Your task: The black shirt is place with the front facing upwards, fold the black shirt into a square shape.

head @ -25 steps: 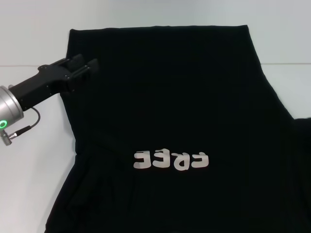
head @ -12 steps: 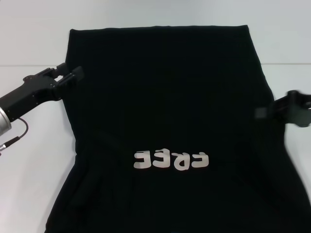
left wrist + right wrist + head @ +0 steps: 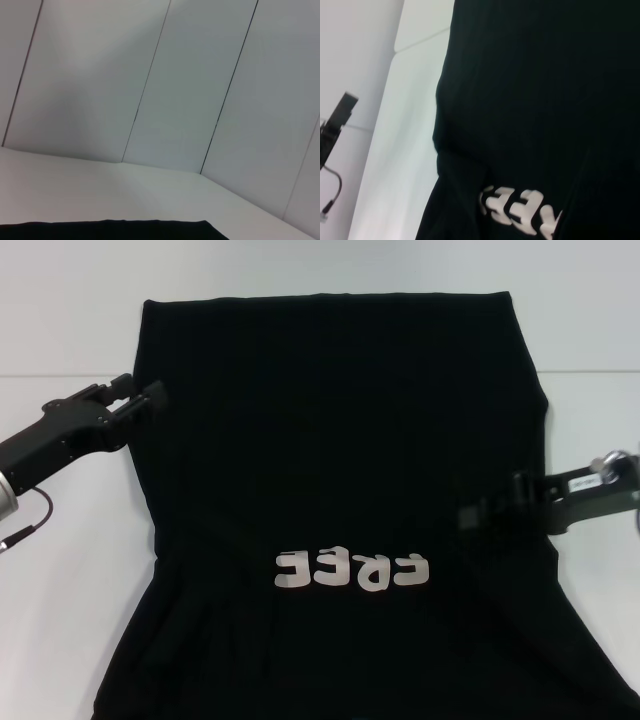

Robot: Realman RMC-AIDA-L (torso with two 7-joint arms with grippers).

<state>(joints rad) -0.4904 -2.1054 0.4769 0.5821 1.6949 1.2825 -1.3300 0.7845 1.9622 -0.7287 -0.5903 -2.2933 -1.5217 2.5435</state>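
Overhead, the black shirt [image 3: 340, 490] lay between the left gripper [image 3: 140, 397], fingers apart, and the right gripper [image 3: 480, 513], whose fingers I cannot tell; the left wrist view caught only its hem.

You have a plain white surface [image 3: 70, 620] with a thin seam line [image 3: 60, 375] running across its far part, and behind the surface stands a pale panelled wall [image 3: 190, 85] split by dark vertical joints.
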